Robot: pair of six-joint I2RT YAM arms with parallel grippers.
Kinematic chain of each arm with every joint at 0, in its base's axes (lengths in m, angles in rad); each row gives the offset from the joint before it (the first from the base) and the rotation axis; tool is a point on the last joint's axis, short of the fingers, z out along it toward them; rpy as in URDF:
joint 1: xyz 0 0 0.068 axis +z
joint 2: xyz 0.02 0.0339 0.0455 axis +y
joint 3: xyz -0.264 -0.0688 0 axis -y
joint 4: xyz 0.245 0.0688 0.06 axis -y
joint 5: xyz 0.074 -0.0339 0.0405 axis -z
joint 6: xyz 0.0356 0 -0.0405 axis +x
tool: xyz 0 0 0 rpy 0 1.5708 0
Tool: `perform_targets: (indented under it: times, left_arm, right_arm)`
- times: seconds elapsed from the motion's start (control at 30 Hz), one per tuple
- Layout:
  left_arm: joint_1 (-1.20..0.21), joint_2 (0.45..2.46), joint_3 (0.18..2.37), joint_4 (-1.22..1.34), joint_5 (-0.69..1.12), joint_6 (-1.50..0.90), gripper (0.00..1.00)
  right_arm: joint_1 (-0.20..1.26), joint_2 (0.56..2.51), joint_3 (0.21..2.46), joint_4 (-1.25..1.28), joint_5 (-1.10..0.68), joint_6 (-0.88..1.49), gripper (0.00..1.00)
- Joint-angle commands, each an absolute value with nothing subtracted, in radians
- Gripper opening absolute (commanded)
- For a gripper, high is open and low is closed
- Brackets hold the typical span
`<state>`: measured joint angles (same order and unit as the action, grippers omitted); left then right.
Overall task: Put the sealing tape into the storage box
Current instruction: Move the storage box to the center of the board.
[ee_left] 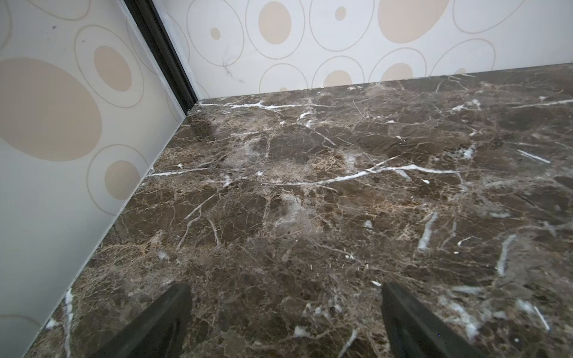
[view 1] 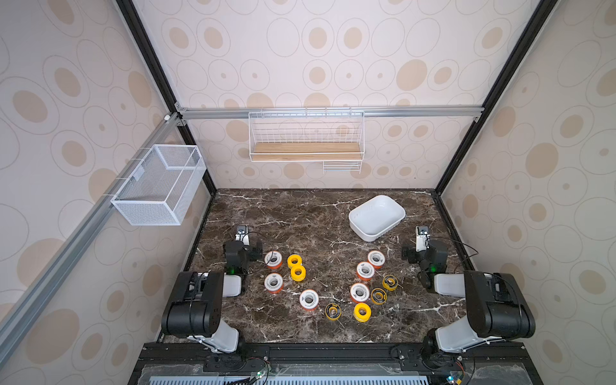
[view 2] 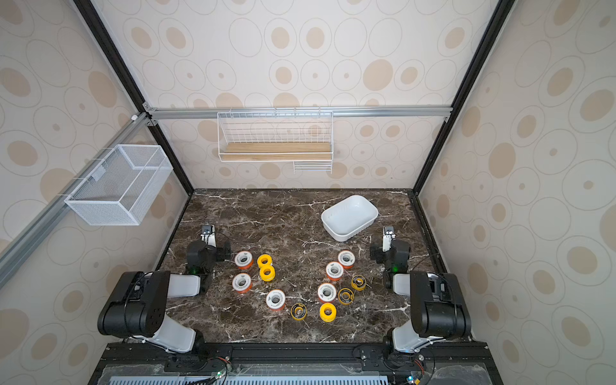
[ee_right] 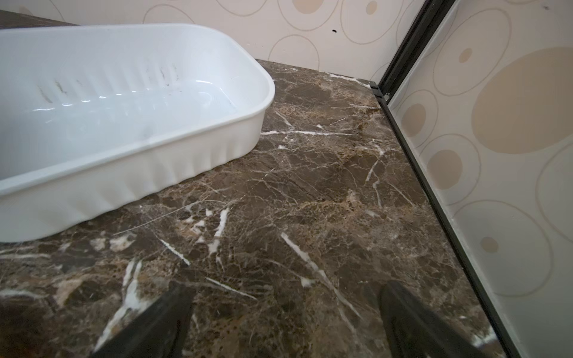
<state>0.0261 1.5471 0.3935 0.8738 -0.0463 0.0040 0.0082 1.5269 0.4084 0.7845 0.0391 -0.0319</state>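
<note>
Several sealing tape spools lie flat on the dark marble table in both top views. One cluster (view 1: pixel 274 283) (view 2: pixel 242 282) of white-faced and plain yellow (view 1: pixel 298 272) spools sits at the left. Another cluster (view 1: pixel 365 270) (view 2: pixel 334 270), with black-ringed yellow spools (view 1: pixel 379 296), sits at the right. The white storage box (view 1: pixel 376 216) (view 2: pixel 349 216) (ee_right: pixel 124 124) stands empty at the back right. My left gripper (ee_left: pixel 285 288) (view 1: pixel 242 235) is open over bare marble, left of the spools. My right gripper (ee_right: pixel 283 286) (view 1: pixel 422 235) is open, just right of the box's near corner.
A white wire-mesh basket (view 1: pixel 160 186) hangs on the left wall. A wire shelf with a wooden base (view 1: pixel 306 146) hangs on the back wall. Patterned walls enclose the table on three sides. Both arms are folded at the front corners.
</note>
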Motion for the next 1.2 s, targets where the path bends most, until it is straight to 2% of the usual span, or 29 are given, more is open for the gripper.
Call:
perform_targets:
  times: [0.0,0.83,1.07,1.17]
  left_arm:
    - [0.03,1.545,0.413,0.868,-0.04,-0.008,0.99]
    - [0.03,1.544,0.41,0.874,-0.048,-0.009,0.99]
    - [0.031,1.428,0.391,0.801,-0.172,-0.06,0.99]
    - [0.03,1.367,0.407,0.721,-0.21,-0.08,0.99]
  right_arm:
    - [0.012,1.534,0.423,0.781,0.045,-0.037,1.0]
    - [0.012,1.531,0.419,0.789,0.053,-0.036,1.0]
    - [0.013,1.401,0.453,0.599,0.191,0.032,1.0]
    - [0.013,1.379,0.533,0.408,0.231,0.09,1.0]
